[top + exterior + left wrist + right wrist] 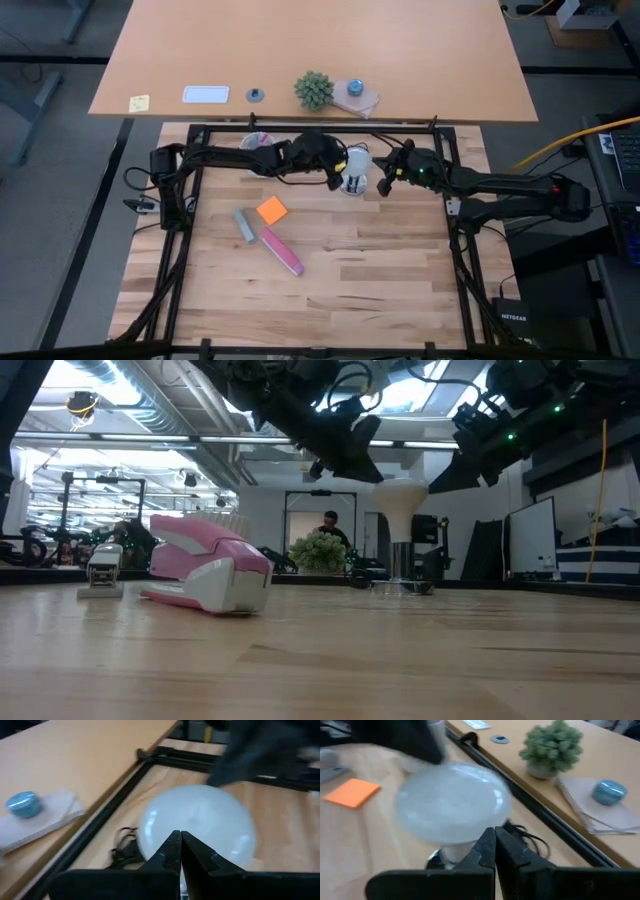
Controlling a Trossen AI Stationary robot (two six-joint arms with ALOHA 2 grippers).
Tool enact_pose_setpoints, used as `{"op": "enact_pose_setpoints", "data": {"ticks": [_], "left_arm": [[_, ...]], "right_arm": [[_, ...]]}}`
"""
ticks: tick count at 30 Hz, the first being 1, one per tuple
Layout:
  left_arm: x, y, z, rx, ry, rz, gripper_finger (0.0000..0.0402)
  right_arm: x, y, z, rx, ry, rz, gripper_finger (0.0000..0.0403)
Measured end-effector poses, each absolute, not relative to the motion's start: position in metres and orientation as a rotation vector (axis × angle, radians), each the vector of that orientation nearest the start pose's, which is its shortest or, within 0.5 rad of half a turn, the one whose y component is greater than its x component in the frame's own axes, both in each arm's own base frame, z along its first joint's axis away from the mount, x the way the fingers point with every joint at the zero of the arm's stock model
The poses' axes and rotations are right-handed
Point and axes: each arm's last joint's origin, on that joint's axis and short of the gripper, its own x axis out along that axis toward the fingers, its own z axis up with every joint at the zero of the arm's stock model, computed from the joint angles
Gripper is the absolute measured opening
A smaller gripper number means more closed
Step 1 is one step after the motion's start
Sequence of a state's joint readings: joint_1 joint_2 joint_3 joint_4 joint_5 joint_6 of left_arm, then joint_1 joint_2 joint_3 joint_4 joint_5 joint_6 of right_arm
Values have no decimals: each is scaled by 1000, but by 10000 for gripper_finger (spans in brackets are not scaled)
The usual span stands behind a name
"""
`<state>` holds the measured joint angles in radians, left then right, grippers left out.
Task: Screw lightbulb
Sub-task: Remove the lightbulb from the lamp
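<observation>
The lightbulb (400, 510) stands upright, round top uppermost, with its narrow base down in the metal socket (402, 586), near the middle of the table's far edge, just inside the black frame (320, 128). The left gripper (338, 178) hangs close beside the bulb on its left, fingers pressed together with nothing between them; the right gripper (385, 184) sits just beside it on the other side, fingers likewise together and empty. Neither gripper holds the bulb. To seat the thread well, the working gripper should spread its fingers, close lightly on the widest part of the frosted glass, and turn about the bulb's vertical axis without side load; the other gripper should steady the socket so it does not spin. An orange note (271, 210), a grey stapler (244, 226) and a pink stapler (282, 251) lie close together, toward the table's middle.
</observation>
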<state>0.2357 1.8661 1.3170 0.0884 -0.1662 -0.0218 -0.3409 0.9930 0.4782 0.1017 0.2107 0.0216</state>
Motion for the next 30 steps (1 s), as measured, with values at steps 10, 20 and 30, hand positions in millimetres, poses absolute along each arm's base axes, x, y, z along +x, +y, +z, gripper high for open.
{"op": "enact_pose_setpoints", "data": {"ticks": [10,20,30], "left_arm": [[417,78,236,-24,452,326,0],[420,80,240,-16,378,351,0],[419,99,248,5,290,459,0]], "right_arm": [[194,-76,218,42,400,-565,3],[193,-77,219,15,395,-611,3],[181,-72,255,-12,288,-592,3]]}}
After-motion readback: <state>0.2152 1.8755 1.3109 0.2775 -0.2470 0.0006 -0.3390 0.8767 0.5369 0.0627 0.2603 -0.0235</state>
